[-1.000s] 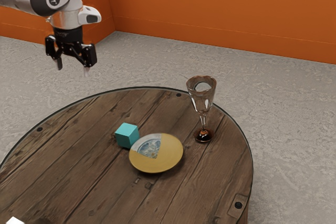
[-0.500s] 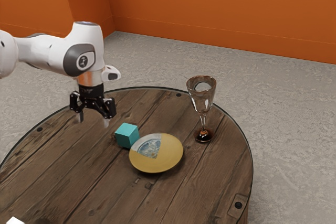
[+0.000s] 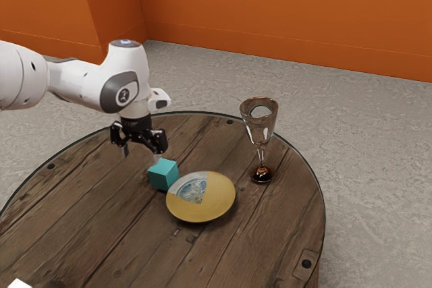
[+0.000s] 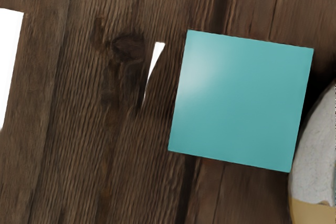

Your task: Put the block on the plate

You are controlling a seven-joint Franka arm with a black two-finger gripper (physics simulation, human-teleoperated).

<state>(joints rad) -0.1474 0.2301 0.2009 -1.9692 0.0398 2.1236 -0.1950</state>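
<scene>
My gripper (image 3: 141,156) is open above the table, on the exterior view's left of the teal block (image 3: 163,175); its nearer finger comes down just behind the block's top edge in that view. The block sits on the wood right beside the plate (image 3: 214,201), a yellow one with a pale, blue-patterned section. In the wrist view the block (image 4: 241,100) shows its flat top, with part of the plate (image 4: 312,182) close by. Nothing is held between the fingers.
On the round wooden table (image 3: 101,227), a stemmed glass (image 3: 260,126) stands past the plate, toward the exterior view's right. A white object (image 3: 19,284) lies at that view's lower left corner.
My hand has come down and toward the exterior view's right, from beyond the table's rim to close by the block. Block, plate and glass have stayed where they were.
</scene>
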